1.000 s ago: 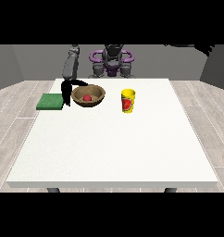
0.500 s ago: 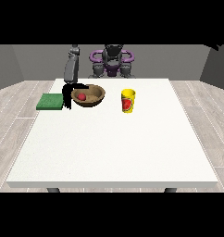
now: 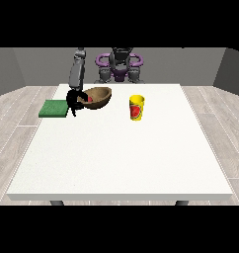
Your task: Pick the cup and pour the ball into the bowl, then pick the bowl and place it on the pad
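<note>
Only one hand shows; the other arm's hand is nowhere in sight, and the fingers of the visible one are too small and dark to separate cleanly. Going left to right: the green pad point(image 3: 56, 108) lies flat at the surface's point(image 3: 121, 158) far left edge, at about 10 o'clock from its middle. Just beside it, the hand at the view's left point(image 3: 73, 101) curls its fingers over the near left rim of the brown bowl point(image 3: 97, 97), holding it; the bowl tilts, its right rim raised. A red ball point(image 3: 90, 99) peeks out inside, mostly hidden by the wall. At the bowl's 3 o'clock, apart from it, the yellow cup point(image 3: 136, 107) stands upright.
</note>
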Tool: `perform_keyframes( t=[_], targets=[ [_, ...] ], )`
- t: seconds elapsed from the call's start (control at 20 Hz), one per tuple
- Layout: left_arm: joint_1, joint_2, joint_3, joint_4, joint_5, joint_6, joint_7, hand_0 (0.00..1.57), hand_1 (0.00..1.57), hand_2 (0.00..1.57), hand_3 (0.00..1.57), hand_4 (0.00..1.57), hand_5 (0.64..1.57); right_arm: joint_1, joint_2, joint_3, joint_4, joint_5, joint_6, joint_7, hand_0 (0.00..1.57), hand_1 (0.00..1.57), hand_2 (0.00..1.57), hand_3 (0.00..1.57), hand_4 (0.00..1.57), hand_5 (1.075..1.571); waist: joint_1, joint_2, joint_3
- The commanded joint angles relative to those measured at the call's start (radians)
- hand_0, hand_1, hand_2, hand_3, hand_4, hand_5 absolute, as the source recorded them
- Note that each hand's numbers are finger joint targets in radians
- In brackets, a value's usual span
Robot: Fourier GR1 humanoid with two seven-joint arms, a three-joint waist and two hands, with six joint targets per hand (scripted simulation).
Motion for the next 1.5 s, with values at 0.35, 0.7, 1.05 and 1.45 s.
perform_keyframes(
  t=[0.35,0.7,1.05,1.45],
  targets=[
    [0.040,0.038,0.023,0.131,-0.022,-0.020,-0.018,0.00,0.00,0.00,0.00,0.73,1.569,-0.039,-0.100,0.060,-0.063,0.034,-0.130,0.418,1.57,1.57,1.57,1.57,1.05,1.533,-0.051,-0.082,0.0394],
    [0.133,0.076,0.073,0.258,-0.048,-0.069,-0.129,0.00,0.00,0.00,0.00,0.71,1.567,-0.136,-0.225,0.089,-0.133,0.028,-0.089,0.685,1.57,1.57,1.57,1.57,1.00,1.548,-0.139,-0.132,0.0415],
    [0.110,0.095,0.078,0.200,-0.006,-0.087,-0.138,0.00,0.00,0.00,0.00,0.70,1.565,-0.178,-0.426,0.003,0.009,0.043,0.024,0.540,1.57,1.57,1.57,1.57,1.00,1.571,-0.099,-0.018,0.0441],
    [0.142,0.125,0.091,0.209,-0.064,-0.067,-0.273,0.00,0.00,0.00,0.00,0.70,1.562,-0.221,-0.441,-0.056,0.106,-0.019,0.112,0.425,1.57,1.57,1.57,1.37,0.99,1.571,-0.131,0.083,0.0441]
  ],
)
